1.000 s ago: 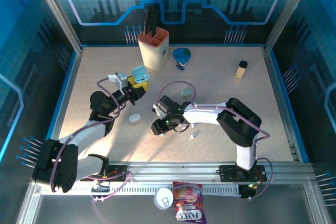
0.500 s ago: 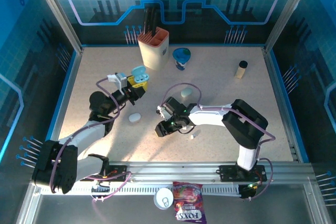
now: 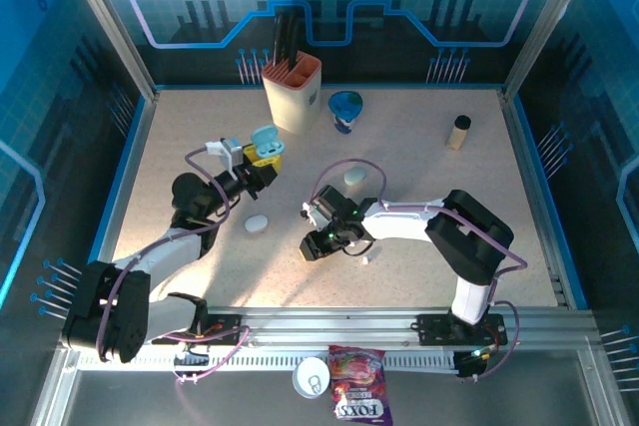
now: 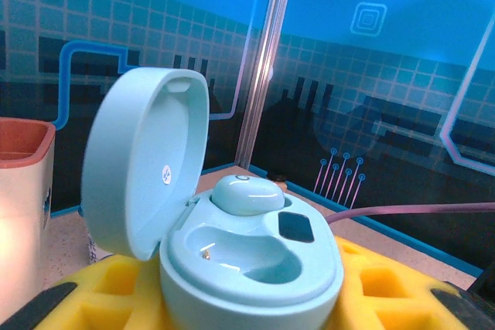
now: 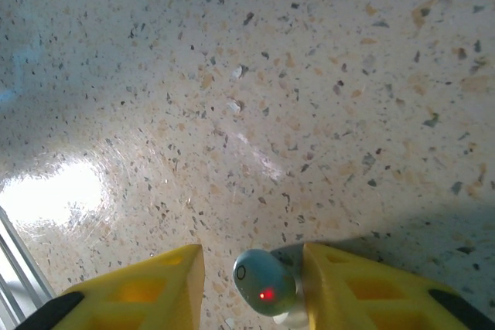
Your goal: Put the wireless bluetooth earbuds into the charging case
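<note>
My left gripper (image 3: 258, 161) is shut on a pale teal charging case (image 4: 255, 268), gripped low between the yellow fingers (image 4: 387, 287) and held above the table. The case's lid (image 4: 147, 160) stands open. One teal earbud (image 4: 246, 193) sits in the far slot, and the near slot (image 4: 240, 249) is bare. My right gripper (image 5: 251, 267) points down at the table (image 5: 255, 98), open. A second teal earbud (image 5: 264, 282) with a red light lies between its fingers, against the right finger (image 5: 348, 284) and with a gap to the left one. In the top view this gripper (image 3: 314, 246) is at mid-table.
A white pebble-shaped case (image 3: 257, 222) lies left of the right gripper, a teal piece (image 3: 353, 176) behind it, and a tiny white earbud (image 3: 367, 258) to its right. At the back stand a cream-white holder with an orange-pink top (image 3: 293, 95), a blue object (image 3: 345, 107) and a small jar with a black cap.
The right arm has shifted a little right and toward the near edge, and its jaws have narrowed around the teal earbud. The left arm and the case have not moved.
</note>
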Robot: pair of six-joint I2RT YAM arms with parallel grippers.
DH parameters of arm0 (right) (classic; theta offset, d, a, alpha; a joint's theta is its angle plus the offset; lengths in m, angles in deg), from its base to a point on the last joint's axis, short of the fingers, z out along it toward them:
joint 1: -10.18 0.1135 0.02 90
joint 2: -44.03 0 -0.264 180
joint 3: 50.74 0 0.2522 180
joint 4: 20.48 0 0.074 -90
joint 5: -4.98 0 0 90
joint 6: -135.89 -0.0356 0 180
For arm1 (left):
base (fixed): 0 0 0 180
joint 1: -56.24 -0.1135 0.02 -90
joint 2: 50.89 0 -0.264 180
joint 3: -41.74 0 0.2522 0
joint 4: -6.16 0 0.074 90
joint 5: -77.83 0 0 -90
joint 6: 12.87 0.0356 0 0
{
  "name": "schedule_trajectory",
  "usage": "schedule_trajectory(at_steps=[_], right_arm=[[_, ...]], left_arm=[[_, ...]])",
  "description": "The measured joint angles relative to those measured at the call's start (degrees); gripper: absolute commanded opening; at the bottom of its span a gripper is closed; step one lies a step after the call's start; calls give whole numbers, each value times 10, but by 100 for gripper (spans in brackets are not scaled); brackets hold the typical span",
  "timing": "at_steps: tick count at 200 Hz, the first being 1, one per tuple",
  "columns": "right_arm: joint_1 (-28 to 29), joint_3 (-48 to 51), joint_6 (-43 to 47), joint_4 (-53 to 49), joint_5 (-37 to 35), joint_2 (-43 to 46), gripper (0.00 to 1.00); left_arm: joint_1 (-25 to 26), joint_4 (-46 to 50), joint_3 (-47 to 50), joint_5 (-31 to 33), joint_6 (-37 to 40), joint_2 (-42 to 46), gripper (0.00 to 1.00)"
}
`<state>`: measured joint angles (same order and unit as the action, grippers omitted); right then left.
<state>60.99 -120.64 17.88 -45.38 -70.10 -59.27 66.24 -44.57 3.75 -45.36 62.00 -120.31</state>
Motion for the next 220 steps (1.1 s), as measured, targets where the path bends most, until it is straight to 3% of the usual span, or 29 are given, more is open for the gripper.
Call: schedule_trajectory(at_steps=[69,135,176,220], right_arm=[[-7,-5,11,-21,-14,-2,21],[-14,-2,4,-18,-25,5,18],[-15,40,-4,-13,-91,119,16],[-22,42,-6,5,-153,268,16]], left_arm=[[0,-4,0,0,0,-2,36],[0,-3,0,0,0,-9,36],[14,-2,0,17,20,-15,33],[86,-22,11,91,66,-62,33]])
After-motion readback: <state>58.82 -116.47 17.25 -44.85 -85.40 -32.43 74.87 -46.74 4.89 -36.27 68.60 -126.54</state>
